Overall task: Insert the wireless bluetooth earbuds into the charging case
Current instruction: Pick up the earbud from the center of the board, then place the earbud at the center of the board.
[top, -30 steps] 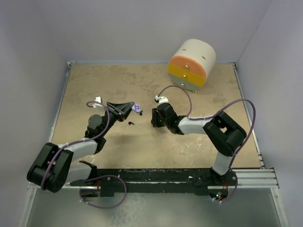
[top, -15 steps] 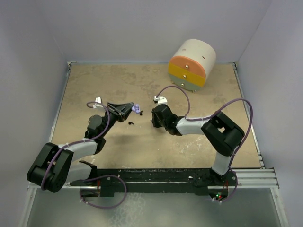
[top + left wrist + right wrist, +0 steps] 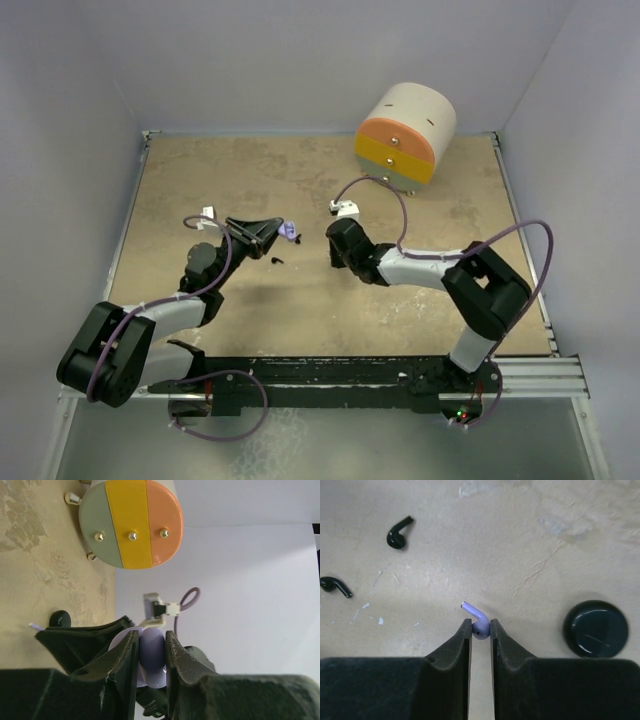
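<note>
In the right wrist view my right gripper (image 3: 480, 628) is shut on a lavender earbud (image 3: 476, 614), pinching its bulb low over the table with the stem pointing up-left. Two black earbuds (image 3: 398, 534) (image 3: 335, 586) lie loose on the table to the upper left. My left gripper (image 3: 151, 652) is shut on the lavender charging case (image 3: 152, 655) and holds it off the table. From above, that case (image 3: 288, 229) shows at the left gripper's tip, with the right gripper (image 3: 336, 258) a short way to its right. One black earbud (image 3: 276, 261) lies between them.
A black round case (image 3: 595, 628) sits on the table just right of the right gripper. A round three-coloured drawer unit (image 3: 405, 135) stands at the back right. Tall walls (image 3: 130, 200) border the table.
The right jaws have closed onto the lavender earbud, and the right wrist has shifted slightly right. The left arm and its case have not moved.
</note>
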